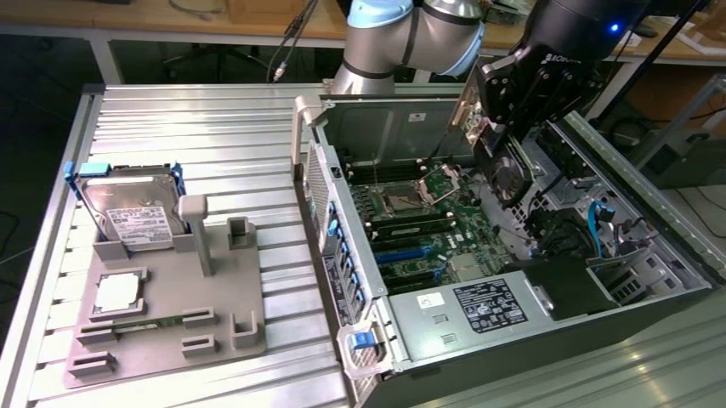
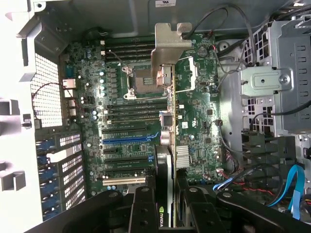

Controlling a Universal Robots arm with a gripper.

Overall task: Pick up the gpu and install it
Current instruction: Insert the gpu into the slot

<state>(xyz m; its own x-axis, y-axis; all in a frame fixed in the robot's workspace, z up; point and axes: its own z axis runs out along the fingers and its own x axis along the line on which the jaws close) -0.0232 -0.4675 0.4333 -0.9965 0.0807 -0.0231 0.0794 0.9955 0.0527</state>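
The gripper [image 2: 165, 195] has its fingers [image 2: 142, 211] clamped on the gpu [image 2: 167, 121], card edge-on between them, bracket sticking out past the tips. Motherboard [image 2: 121, 111] sits beyond the fingertips.

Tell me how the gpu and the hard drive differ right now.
The gpu is gripped by the gripper above the motherboard in the open case; the hard drive leans in the gray holder outside the case. The gpu is a green board with black cooler and silver bracket; the hard drive is a silver box with white label and blue tabs. Neither is seated in the case.
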